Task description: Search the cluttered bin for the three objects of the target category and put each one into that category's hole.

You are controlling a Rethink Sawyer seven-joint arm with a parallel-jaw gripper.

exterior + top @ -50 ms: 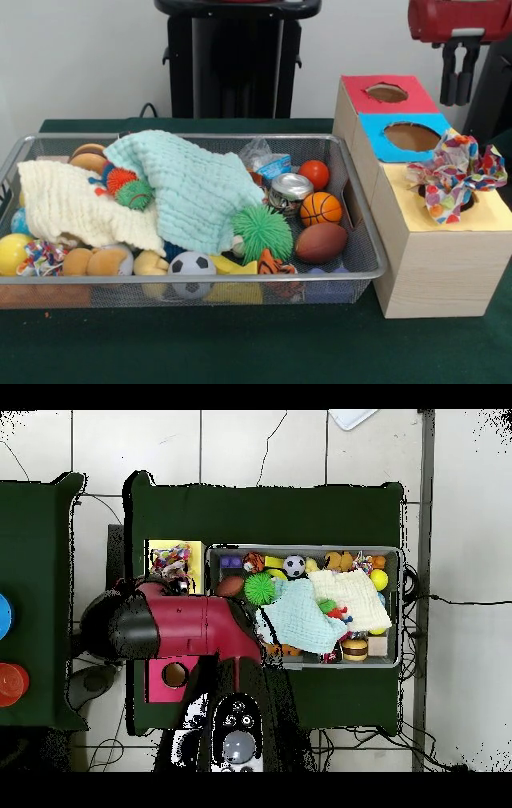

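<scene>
Clutter fills a wire-mesh bin (364,240) on a green-covered table (240,352): at its left edge a yellow ball (11,253), then a cream knitted cloth (68,204) and a mint waffle-weave cloth (188,188) draped over half the load, presumably hiding more toys beneath. Farther right lie a soccer ball (191,265), a spiky green ball (262,232), a dented metal can (290,190), a pebbled basketball (321,208) and a smooth brown football (321,242). Beside the bin stands a wooden sorting box (436,268), its top in red, blue and yellow panels, each cut with a round hole; a crumpled, confetti-patterned fabric toy (456,172) lies loosely across the yellow hole (judged to be one target already delivered, which would leave others to dig out). Above the box's far right hangs the gripper (459,94), its two black fingers (466,86) hanging side by side with only a slim gap, nothing between them. In the overhead view the red arm (190,629) covers the middle of the box.
</scene>
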